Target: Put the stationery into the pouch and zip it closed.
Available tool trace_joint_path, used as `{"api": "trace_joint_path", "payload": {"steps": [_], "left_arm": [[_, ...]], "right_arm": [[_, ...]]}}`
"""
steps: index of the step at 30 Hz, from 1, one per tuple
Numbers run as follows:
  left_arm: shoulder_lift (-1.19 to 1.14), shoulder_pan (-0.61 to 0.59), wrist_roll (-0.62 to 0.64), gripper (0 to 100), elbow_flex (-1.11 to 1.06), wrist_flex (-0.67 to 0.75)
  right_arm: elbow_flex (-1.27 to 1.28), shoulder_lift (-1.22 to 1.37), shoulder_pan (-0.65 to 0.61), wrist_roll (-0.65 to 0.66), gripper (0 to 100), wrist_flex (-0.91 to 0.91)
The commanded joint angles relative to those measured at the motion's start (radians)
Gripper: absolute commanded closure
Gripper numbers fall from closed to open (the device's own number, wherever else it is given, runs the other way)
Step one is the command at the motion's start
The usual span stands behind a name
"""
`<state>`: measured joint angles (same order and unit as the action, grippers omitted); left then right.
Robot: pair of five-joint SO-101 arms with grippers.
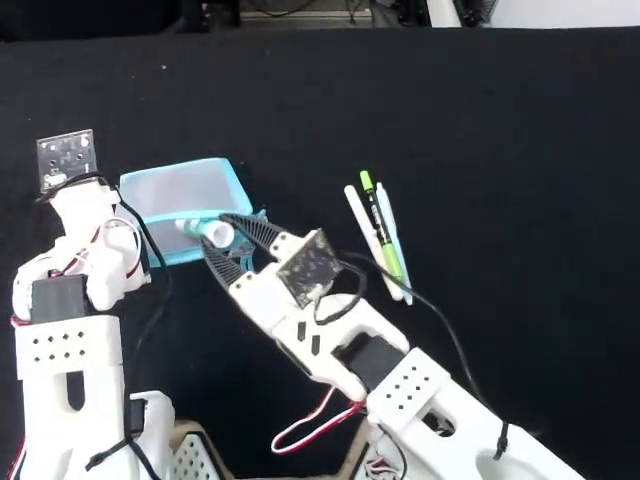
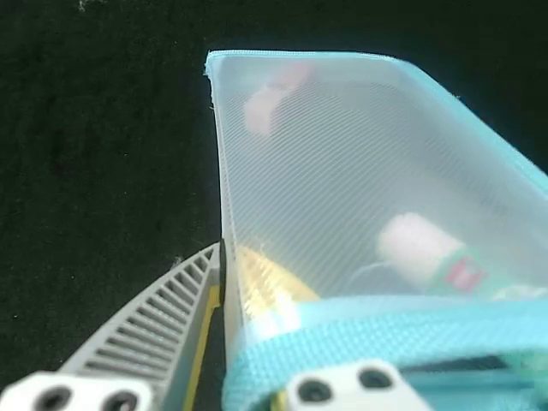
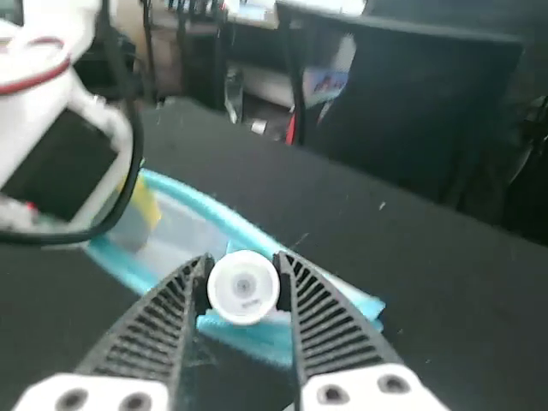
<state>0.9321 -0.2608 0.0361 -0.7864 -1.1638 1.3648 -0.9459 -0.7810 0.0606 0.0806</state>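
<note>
A translucent pouch [image 1: 185,195] with teal edging lies at the left of the black table, its mouth facing the arms. My left gripper [image 2: 227,257] is shut on the pouch's wall [image 2: 342,163] near the mouth, one finger outside and one inside. My right gripper [image 1: 213,234] is shut on a white and green glue stick [image 1: 203,229], holding it in the pouch's mouth. The right wrist view looks at the stick's round white end [image 3: 244,291] between the fingers. Through the mesh the glue stick [image 2: 419,248] and a pinkish item [image 2: 265,103] show.
A white pen [image 1: 365,235], a green highlighter [image 1: 381,235] and a light blue pen [image 1: 397,243] lie side by side to the right of the pouch. The left arm's body [image 3: 60,128] stands close beside the pouch. Black tabletop stretches behind and to the right.
</note>
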Motion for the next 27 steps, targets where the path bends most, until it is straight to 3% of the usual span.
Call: {"api": "trace_joint_path", "payload": {"steps": [1, 6, 13, 18, 27], "left_arm": [[0.014, -0.008, 0.006, 96, 0.005, -0.005], [0.014, -0.008, 0.006, 96, 0.005, -0.005], [0.014, -0.008, 0.006, 96, 0.005, -0.005], [0.014, -0.008, 0.006, 96, 0.005, -0.005], [0.014, -0.008, 0.006, 96, 0.005, -0.005]], "right_arm": [[-0.058, -0.002, -0.014, -0.006, 98.5, -0.029], [-0.061, -0.002, -0.014, -0.008, 98.0, -0.035], [-0.065, -0.004, -0.014, -0.011, 77.8, -0.089], [-0.142, -0.015, -0.009, -0.012, 82.3, -0.227], [-0.321, -0.239, 0.041, -0.008, 87.1, -0.678]]}}
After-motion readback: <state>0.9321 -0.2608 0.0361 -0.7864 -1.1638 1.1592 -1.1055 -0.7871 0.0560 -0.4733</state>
